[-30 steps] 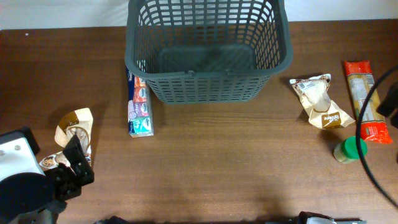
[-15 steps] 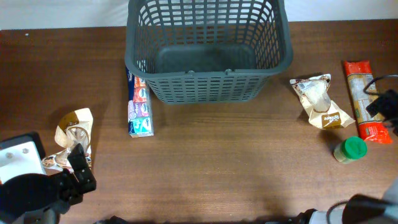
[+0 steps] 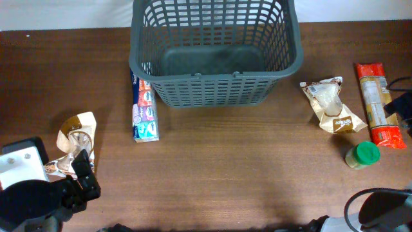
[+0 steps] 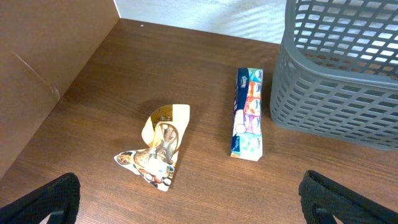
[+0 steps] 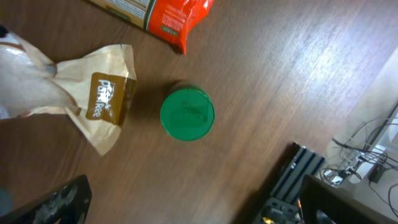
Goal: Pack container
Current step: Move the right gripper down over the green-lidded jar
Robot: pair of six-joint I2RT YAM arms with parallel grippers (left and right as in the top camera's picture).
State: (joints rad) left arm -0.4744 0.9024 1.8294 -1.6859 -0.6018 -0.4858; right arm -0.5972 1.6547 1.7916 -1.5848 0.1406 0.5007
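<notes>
The dark grey slotted basket stands at the table's far middle with nothing inside; its corner shows in the left wrist view. My left gripper is open and holds nothing at the front left, just short of a crumpled brown snack bag; its fingers are spread wide. My right gripper is open and holds nothing, hovering over the right side above a green-lidded jar. In the overhead view only a dark part of the right arm shows at the right edge.
A long colourful box lies beside the basket's left front corner. A paper bag with a clear window and a red pasta packet lie at the right. The table's right edge is close, with cables beyond it.
My left gripper has drawn back a little toward the front edge, away from the snack bag. The right arm has come down toward the table. No object has moved.
</notes>
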